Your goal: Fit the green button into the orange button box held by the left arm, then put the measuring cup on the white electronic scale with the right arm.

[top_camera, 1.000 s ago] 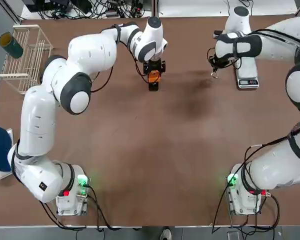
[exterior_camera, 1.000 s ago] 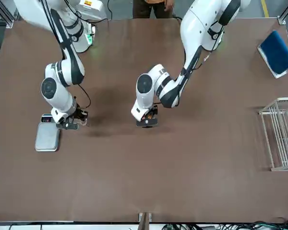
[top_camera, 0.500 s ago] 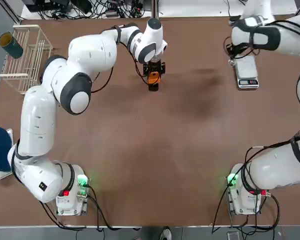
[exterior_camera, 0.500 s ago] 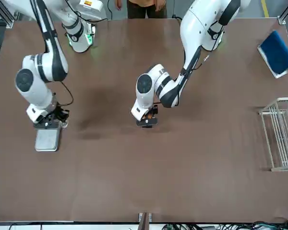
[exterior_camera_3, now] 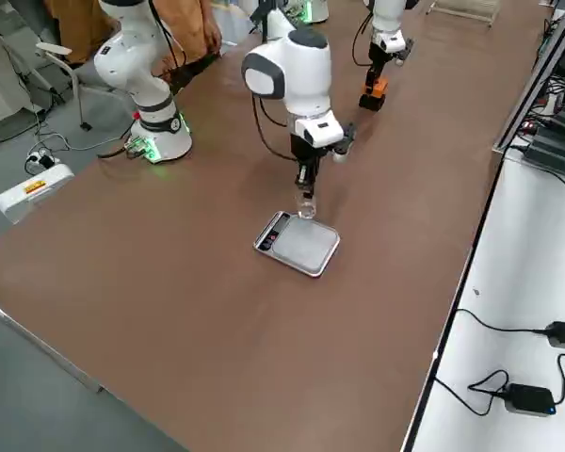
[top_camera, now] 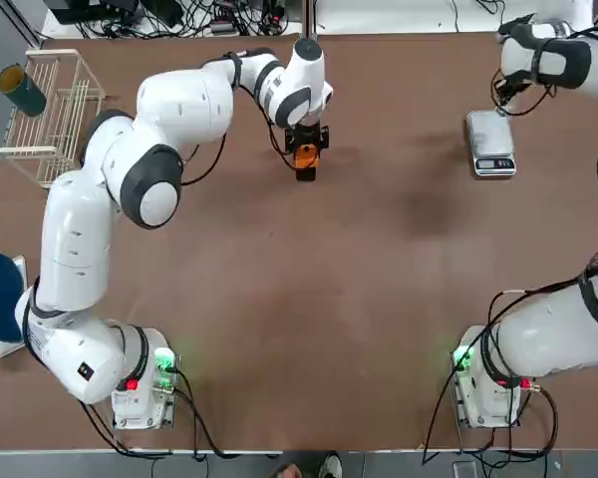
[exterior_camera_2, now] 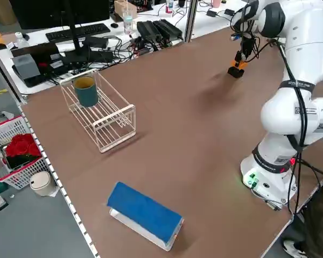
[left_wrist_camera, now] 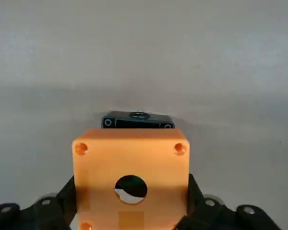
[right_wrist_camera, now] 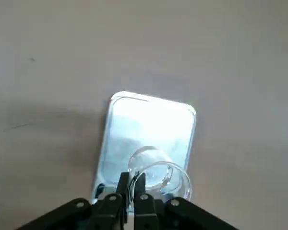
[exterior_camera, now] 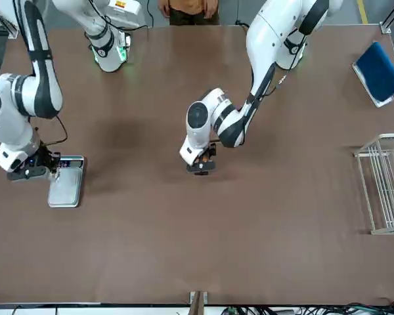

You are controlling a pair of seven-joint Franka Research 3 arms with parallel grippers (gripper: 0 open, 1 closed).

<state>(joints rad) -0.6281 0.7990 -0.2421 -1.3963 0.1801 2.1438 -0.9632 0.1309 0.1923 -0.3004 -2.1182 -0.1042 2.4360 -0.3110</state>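
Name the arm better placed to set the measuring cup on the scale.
Right. Its tool is shut on the measuring cup's rim, by the white electronic scale. The left tool is across the table, holding the orange button box.

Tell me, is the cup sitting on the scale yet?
Cannot tell. In the right wrist view the right gripper pinches the cup over the scale, but no view plainly shows contact or a gap.
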